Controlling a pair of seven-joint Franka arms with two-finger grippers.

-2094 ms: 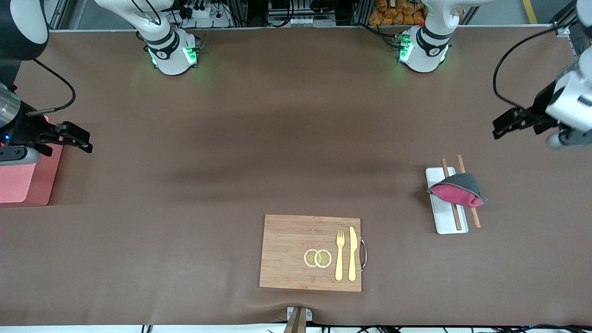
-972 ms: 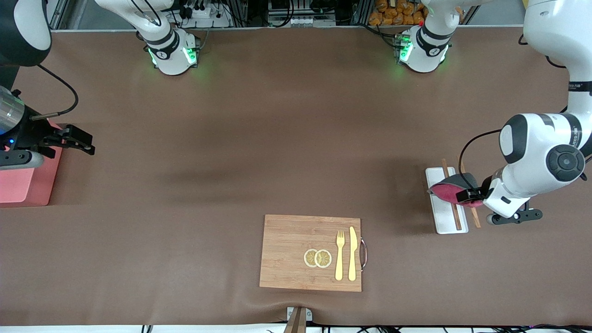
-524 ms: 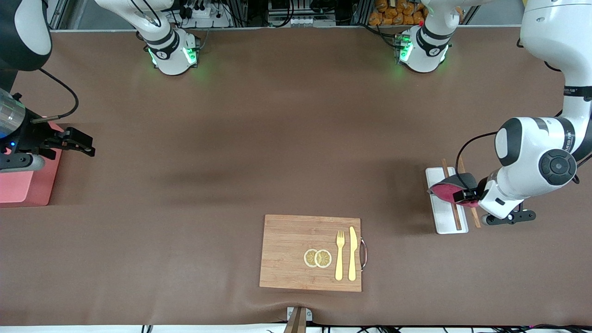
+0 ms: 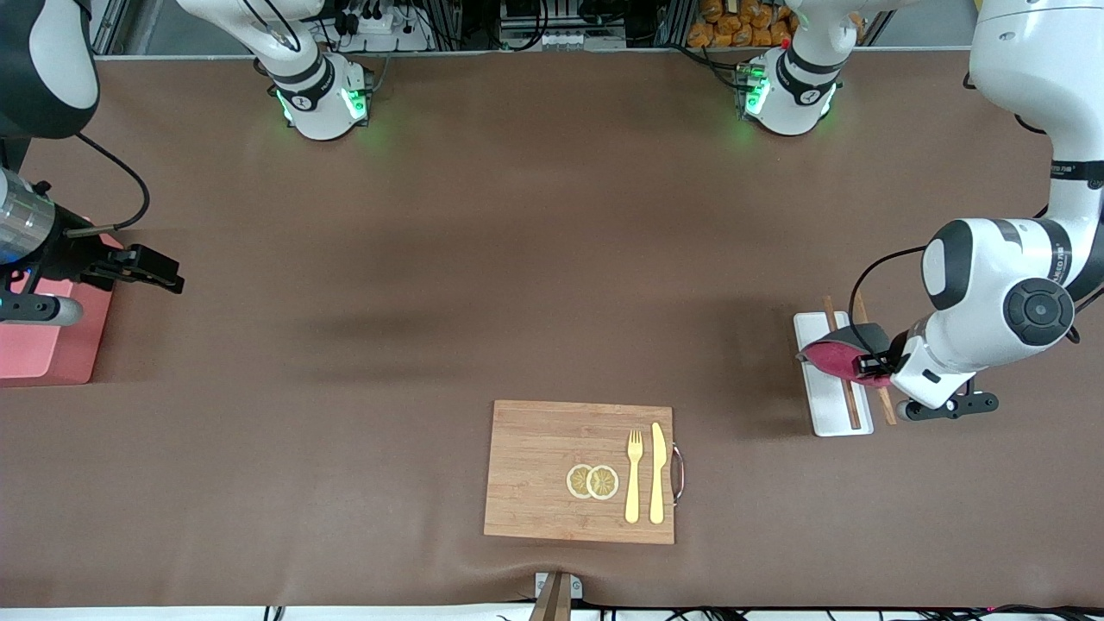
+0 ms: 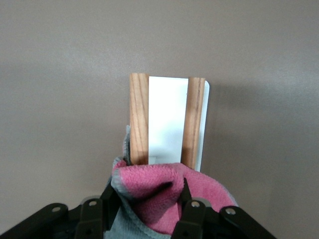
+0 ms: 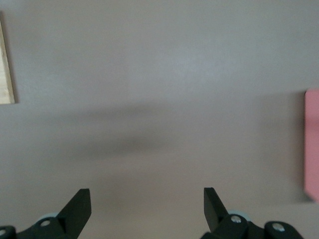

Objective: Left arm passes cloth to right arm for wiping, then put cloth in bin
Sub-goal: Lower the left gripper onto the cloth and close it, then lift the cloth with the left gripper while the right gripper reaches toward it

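A fold of the cloth [image 5: 159, 199] is between the two fingers [image 5: 110, 199] of the left gripper [image 4: 873, 362]. The fingers are half closed, with soft pink cloth bulging out between them. Just under the fingers, the cloth is lying on two wooden sticks [image 5: 140, 119] and a flat white tray [image 4: 824, 405]. For a good pick, the cloth should be squeezed firmly and lifted straight up, so the sticks are not dragged along. Well apart from these fingers, at the right arm's end of the table, the right gripper [image 4: 168, 274] is held wide open and empty beside the pink bin [image 4: 47, 345], where the right arm waits.
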